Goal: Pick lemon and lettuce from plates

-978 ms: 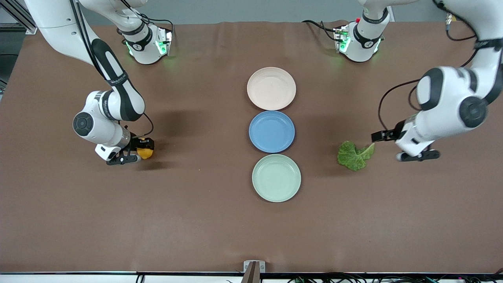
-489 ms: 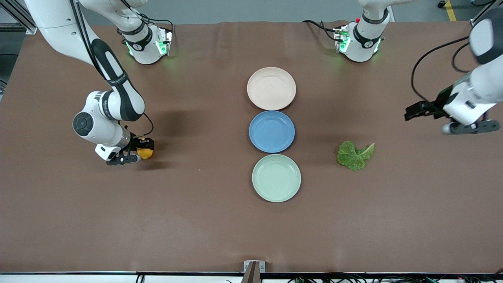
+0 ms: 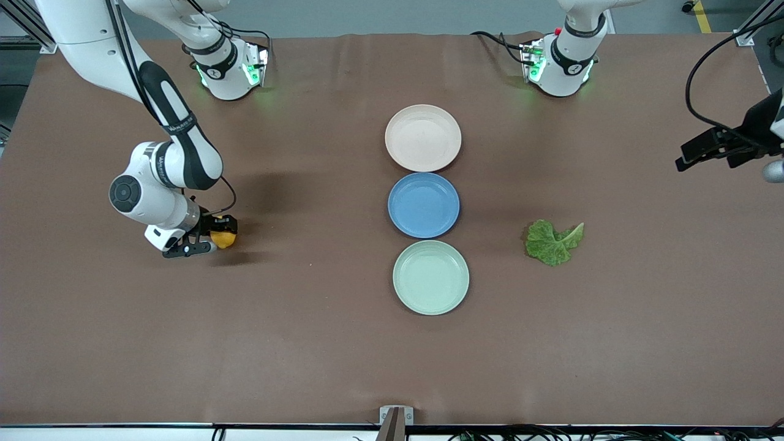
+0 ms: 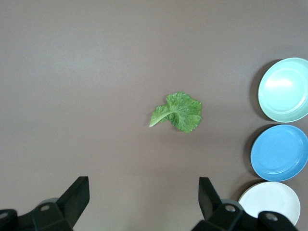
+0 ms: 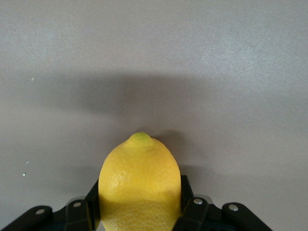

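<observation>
From the front, the right gripper [image 3: 199, 242] is clamped on the lemon [image 3: 223, 237] low over the table [image 3: 306, 343] toward the right arm's end, well clear of the plates, so that fruit sits right between its fingers. The left gripper [image 3: 773, 171] is up at the edge of the shot over its own end of the table. The lettuce [image 3: 552, 241] lies flat on the cloth between that gripper and the mint plate [image 3: 430, 277], with no lemon or leaf on any plate. Count: one lemon, one leaf, three plates including the beige-pink plate [image 3: 422, 138] and blue plate [image 3: 423, 204]. Left wrist view: fingers [image 4: 77, 195] spread wide and empty, leaf [image 4: 178, 112] straight ahead of the gap and well apart, stem end pointing away from the plates. Right wrist view: lemon [image 5: 139, 185] wedged between the pads, nub end pointing out ahead, long axis along the fingers.
</observation>
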